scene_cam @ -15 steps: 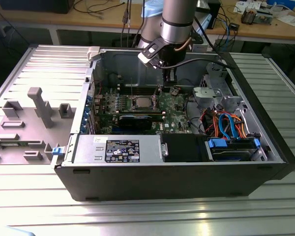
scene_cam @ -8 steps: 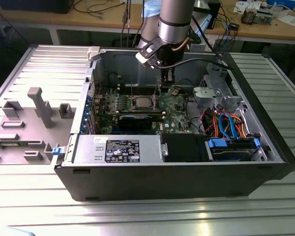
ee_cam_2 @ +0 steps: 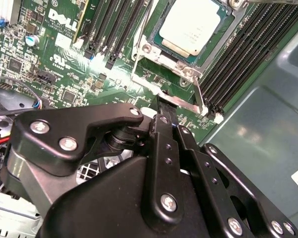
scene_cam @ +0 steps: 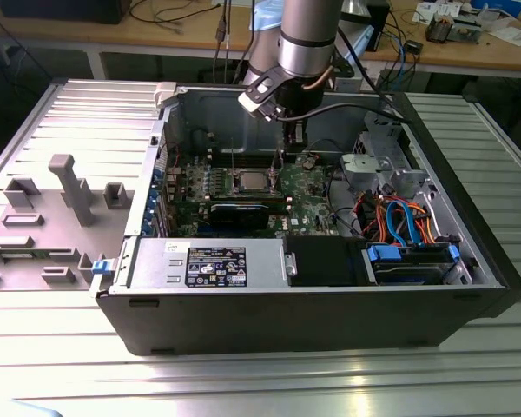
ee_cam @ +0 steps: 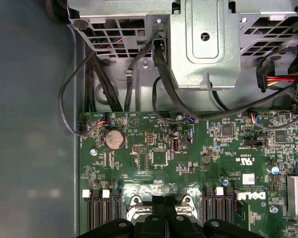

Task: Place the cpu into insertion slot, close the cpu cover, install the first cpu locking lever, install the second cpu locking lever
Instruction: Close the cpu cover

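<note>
On the exterior view's left, a grey fixture sits on the ribbed metal table beside an open computer case, with the power supply along the case's near wall. Near the middle of the green circuit board, the cpu lies seated in the insertion slot, silver top up. The cpu cover lies flat around it.

Just to the exterior view's right of the chip, the arm's gripper reaches down into the case. In the second wrist view, the gripper's fingers are drawn together. Their tips are at a thin silvery locking lever on the socket's edge, just beside the cpu but not touching it. Whether they pinch the lever cannot be told.

Farther right, a metal drive cage stands above orange and blue cables.
</note>
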Robot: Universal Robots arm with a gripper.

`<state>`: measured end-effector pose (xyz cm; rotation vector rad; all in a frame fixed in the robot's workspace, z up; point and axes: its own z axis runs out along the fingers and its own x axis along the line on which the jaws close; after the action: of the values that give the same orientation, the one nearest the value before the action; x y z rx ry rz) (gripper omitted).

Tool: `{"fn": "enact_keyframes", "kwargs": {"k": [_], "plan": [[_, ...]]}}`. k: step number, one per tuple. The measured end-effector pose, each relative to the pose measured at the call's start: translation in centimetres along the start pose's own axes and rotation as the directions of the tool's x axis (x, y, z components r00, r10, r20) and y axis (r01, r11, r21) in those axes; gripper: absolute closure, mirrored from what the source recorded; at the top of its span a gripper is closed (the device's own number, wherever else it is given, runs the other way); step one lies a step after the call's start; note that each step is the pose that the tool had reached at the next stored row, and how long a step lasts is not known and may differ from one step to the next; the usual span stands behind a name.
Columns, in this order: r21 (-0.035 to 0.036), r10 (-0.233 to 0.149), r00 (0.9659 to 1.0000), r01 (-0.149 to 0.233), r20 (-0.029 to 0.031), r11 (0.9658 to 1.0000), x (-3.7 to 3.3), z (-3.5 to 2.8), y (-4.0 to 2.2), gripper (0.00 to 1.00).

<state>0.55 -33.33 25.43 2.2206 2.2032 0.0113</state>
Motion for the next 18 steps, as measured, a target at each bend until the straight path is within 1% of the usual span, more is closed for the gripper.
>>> {"fn": "enact_keyframes", "kwargs": {"k": [7, 13, 16, 18], "plan": [[0.0000, 0.000, 1.0000, 0.000, 0.0000, 1.0000, 0.00, 0.03, -0.19, 0.89], [0.0000, 0.000, 1.0000, 0.000, 0.0000, 1.0000, -0.01, 0.08, -0.84, 0.89], [0.0000, 0.000, 1.0000, 0.000, 0.0000, 1.0000, -0.01, 0.11, -1.05, 0.89], [0.0000, 0.000, 1.0000, 0.000, -0.0001, 1.0000, -0.01, 0.12, -1.09, 0.89]]}}
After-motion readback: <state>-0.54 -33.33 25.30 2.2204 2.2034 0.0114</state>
